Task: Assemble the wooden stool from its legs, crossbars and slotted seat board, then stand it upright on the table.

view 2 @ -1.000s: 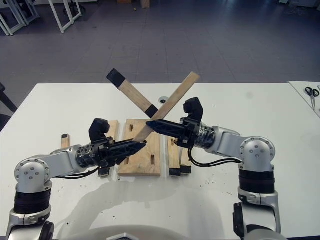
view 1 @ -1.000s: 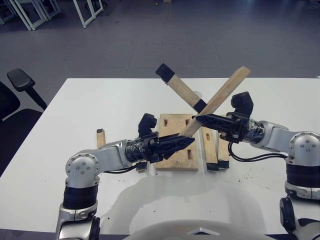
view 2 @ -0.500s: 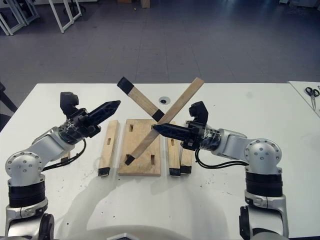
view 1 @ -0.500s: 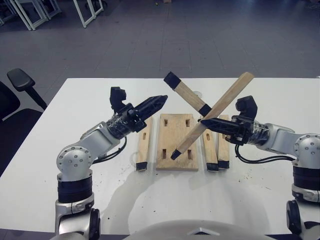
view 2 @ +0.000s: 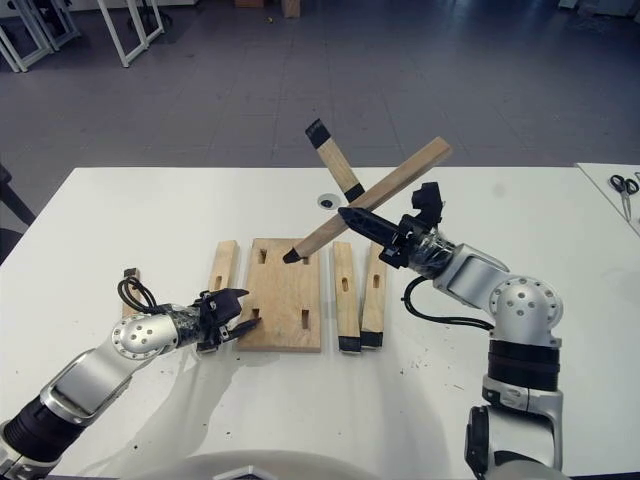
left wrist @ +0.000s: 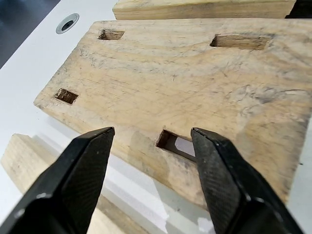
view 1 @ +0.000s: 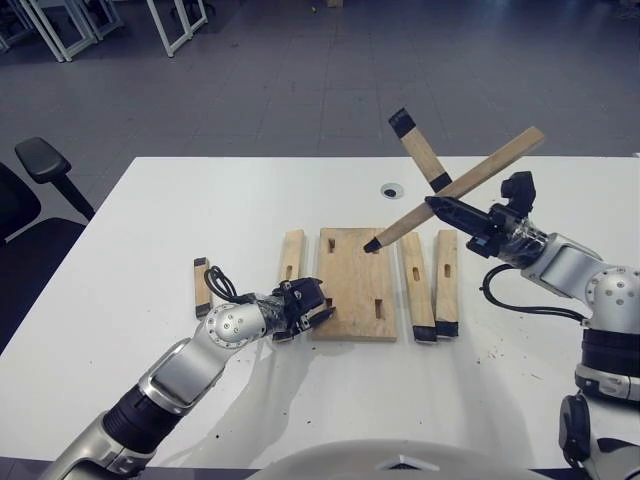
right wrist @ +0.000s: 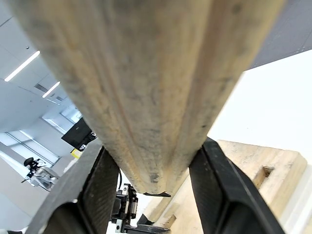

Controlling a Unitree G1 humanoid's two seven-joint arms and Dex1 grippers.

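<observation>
Currently a leg with a crossbar joined to it is clamped by the right gripper point(view 1: 441, 205) above the flat seat board point(view 1: 352, 292); the left gripper point(view 1: 317, 311) is spread empty at its near corner. Through tilt, the board could be struck and shoved.

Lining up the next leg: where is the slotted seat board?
The slotted seat board lies on the table, central in the eye views, between wooden bars, the open left gripper at its near-left corner.
</observation>
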